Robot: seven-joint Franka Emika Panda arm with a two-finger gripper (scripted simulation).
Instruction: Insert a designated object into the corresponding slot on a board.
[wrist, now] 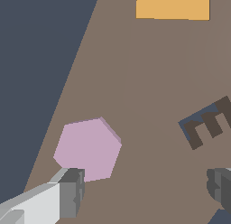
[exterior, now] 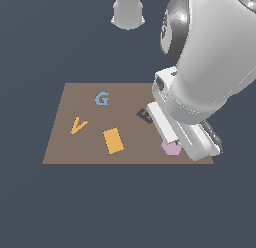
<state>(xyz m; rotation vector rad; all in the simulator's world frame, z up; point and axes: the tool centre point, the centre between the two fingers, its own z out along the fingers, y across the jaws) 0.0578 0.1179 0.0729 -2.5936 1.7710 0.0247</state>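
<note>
Ahead of the wide-apart fingers of the gripper [wrist: 144, 191], the wrist view shows the pink hexagon block [wrist: 88, 148] lying flat on the brown board [wrist: 149, 74] by one fingertip [wrist: 72, 191], partly hidden behind the arm outside.

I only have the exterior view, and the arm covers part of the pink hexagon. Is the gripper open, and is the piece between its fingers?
Observer: In the wrist view the gripper is open. The pink hexagon lies flat on the board, and nearly all of it is in sight.
Operator: Is it centred in the gap?
Observer: No. It sits close to one finger, which overlaps its edge in the picture; I cannot tell if they touch. The other finger is far off, nearer the dark letter E.
Operator: Any sign of the hexagonal slot there?
Observer: None. Past the hexagon the wrist view shows bare board, the dark letter E and the orange rectangle.
</note>
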